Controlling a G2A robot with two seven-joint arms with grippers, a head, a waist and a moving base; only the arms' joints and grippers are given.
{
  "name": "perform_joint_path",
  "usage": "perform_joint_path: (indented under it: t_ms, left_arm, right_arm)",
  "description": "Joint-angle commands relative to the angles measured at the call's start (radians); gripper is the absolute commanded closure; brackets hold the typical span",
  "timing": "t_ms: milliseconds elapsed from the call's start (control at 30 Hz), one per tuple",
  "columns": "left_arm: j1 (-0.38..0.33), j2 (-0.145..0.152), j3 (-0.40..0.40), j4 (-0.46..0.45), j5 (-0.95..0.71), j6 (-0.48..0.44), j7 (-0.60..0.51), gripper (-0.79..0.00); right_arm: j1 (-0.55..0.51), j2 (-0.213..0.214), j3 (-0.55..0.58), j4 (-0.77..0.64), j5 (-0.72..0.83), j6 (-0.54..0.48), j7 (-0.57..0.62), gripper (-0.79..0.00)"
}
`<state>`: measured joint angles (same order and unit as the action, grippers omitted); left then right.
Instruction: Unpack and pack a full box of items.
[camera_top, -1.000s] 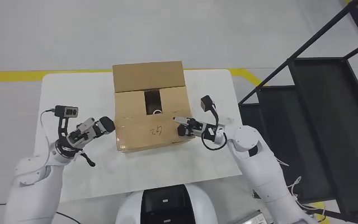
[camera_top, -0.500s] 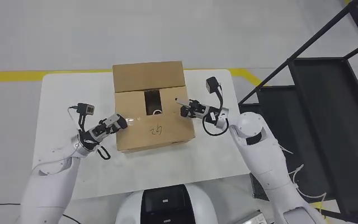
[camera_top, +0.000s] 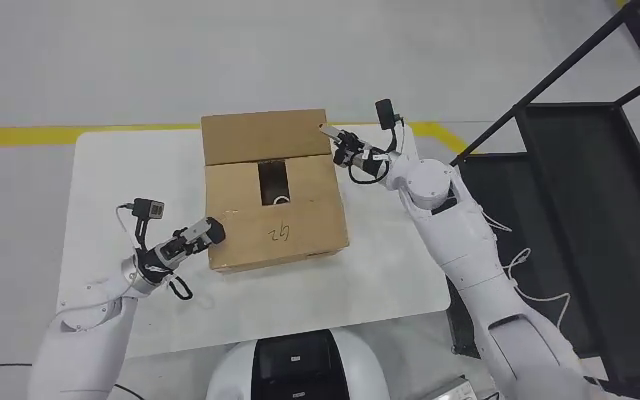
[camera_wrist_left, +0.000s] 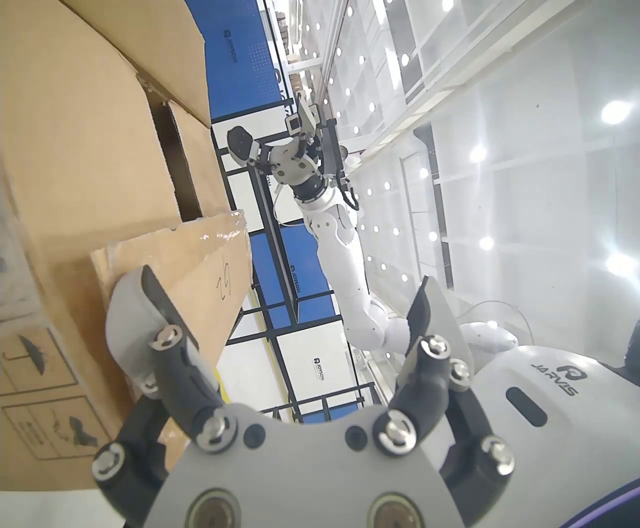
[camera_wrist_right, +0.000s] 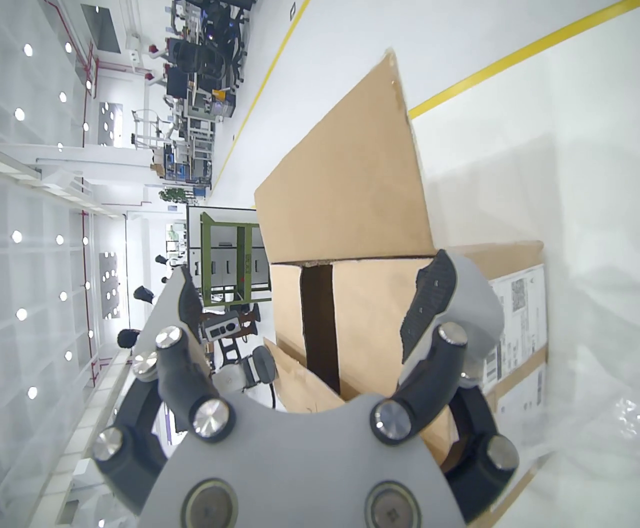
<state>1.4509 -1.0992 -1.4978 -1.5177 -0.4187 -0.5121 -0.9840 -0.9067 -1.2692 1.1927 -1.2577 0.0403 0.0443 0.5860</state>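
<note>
The box (camera_top: 275, 215) sits mid-frame on the bench (camera_top: 130, 170), its upper flap open. The left gripper (camera_top: 213, 231) is at its lower left corner, the right gripper (camera_top: 329, 133) at the flap's upper right corner. Both have jaws spread.

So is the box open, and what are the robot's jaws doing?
Box: partly open, far flap up, dark gap on top.
Left arm: jaws open, empty, by the box's near corner.
Right arm: jaws open, empty, by the far flap.
</note>
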Motion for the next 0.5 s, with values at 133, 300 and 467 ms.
perform_joint_path:
  t_ms: [133,300,467]
  left_arm:
    - [0.015,0.005,-0.016,-0.029,-0.001,0.012,0.009,-0.785]
    - [0.026,0.007,-0.015,-0.051,0.000,0.017,0.017,-0.785]
    - [0.031,0.009,-0.008,-0.072,0.007,0.024,0.020,-0.785]
  right_arm:
    - [0.089,-0.021,-0.049,0.133,0.013,-0.037,-0.029,-0.785]
    - [0.158,-0.040,-0.088,0.240,0.016,-0.047,-0.059,-0.785]
    - [0.216,-0.059,-0.120,0.333,0.014,-0.062,-0.088,-0.785]
